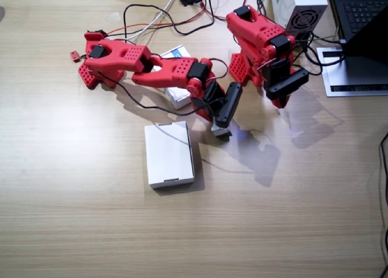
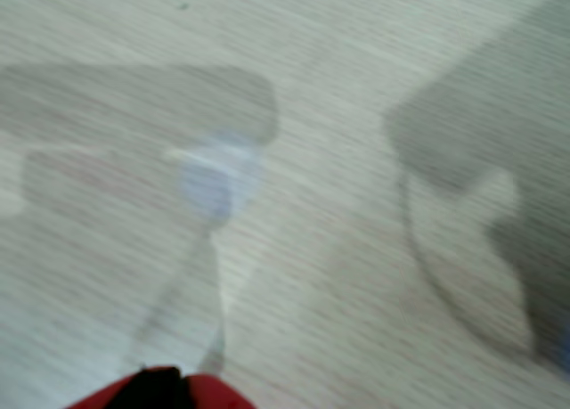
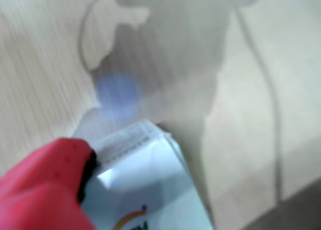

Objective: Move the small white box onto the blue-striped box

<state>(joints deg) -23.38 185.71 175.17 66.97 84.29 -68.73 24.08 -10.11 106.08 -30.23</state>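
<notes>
The small white box [image 1: 220,131] sits in my right gripper [image 1: 222,124], which is shut on it low over the table, right of the table's middle. A wrist view shows this box [image 3: 145,190] close up, with a red fingertip [image 3: 45,190] on its left side and part of a printed logo. Whether it touches the wood I cannot tell. The blue-striped box [image 1: 177,95] lies behind, mostly hidden under the right arm. My left gripper [image 1: 286,91] hangs folded at its base, shut and holding nothing. Only a red tip [image 2: 160,387] of it shows in the other wrist view.
A large plain white flat box [image 1: 170,155] lies just left of the held box. Black and white cables [image 1: 176,17] cross the table's back. A grey power supply [image 1: 303,14] and a laptop [image 1: 364,11] stand at the back right corner.
</notes>
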